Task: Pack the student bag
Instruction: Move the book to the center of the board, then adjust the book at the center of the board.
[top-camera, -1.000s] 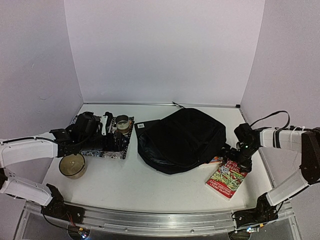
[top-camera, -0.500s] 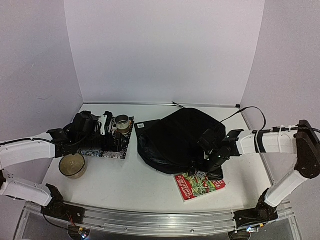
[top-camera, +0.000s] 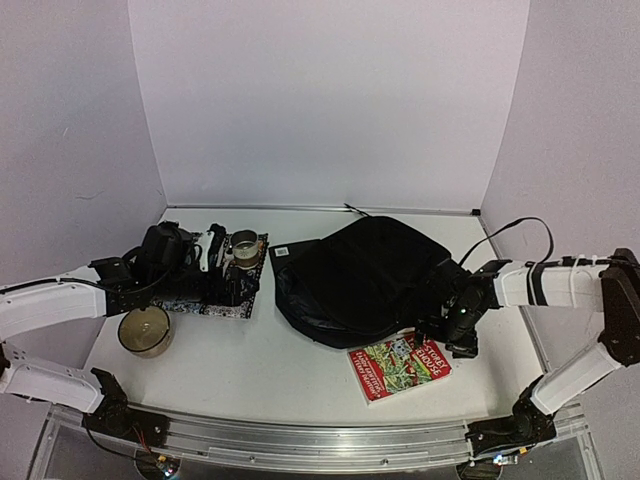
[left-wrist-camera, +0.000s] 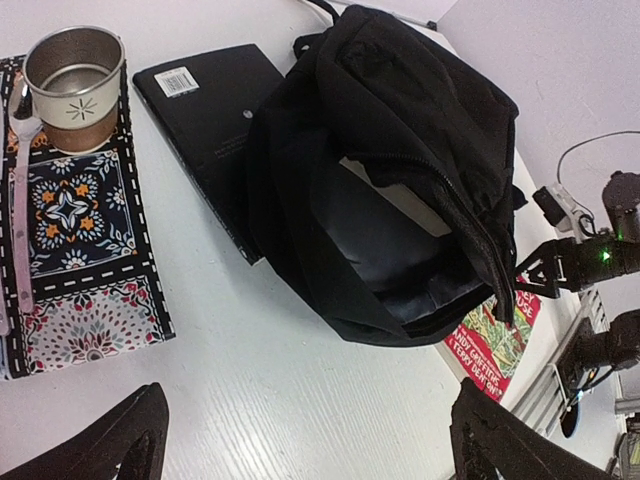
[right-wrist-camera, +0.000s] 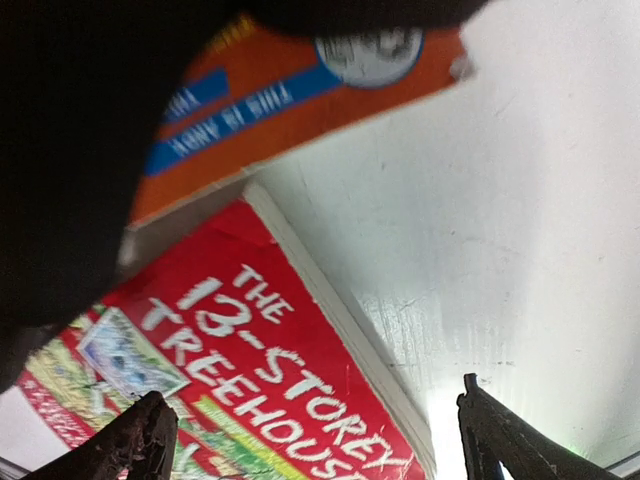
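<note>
The student bag (top-camera: 360, 275) lies on its side at the table's middle, its zip open toward the front (left-wrist-camera: 400, 260). A red book, "The 13-Storey Treehouse" (top-camera: 400, 365), lies flat just in front of the bag (right-wrist-camera: 290, 400). An orange book (right-wrist-camera: 290, 110) pokes out from under the bag's edge. My right gripper (top-camera: 462, 335) hangs open low over the red book's right end (right-wrist-camera: 310, 440), holding nothing. My left gripper (top-camera: 222, 278) is open above bare table left of the bag (left-wrist-camera: 310, 440).
A flat black notebook (left-wrist-camera: 215, 130) lies against the bag's left side. A patterned cloth (left-wrist-camera: 70, 220) at the left carries a metal cup (left-wrist-camera: 75, 85) and a white spoon (left-wrist-camera: 20, 200). A tan bowl (top-camera: 145, 330) sits near the front left.
The red book slid from the right side to the front of the bag. My right gripper swept left with it, then drew back to the right. The left arm barely moved.
</note>
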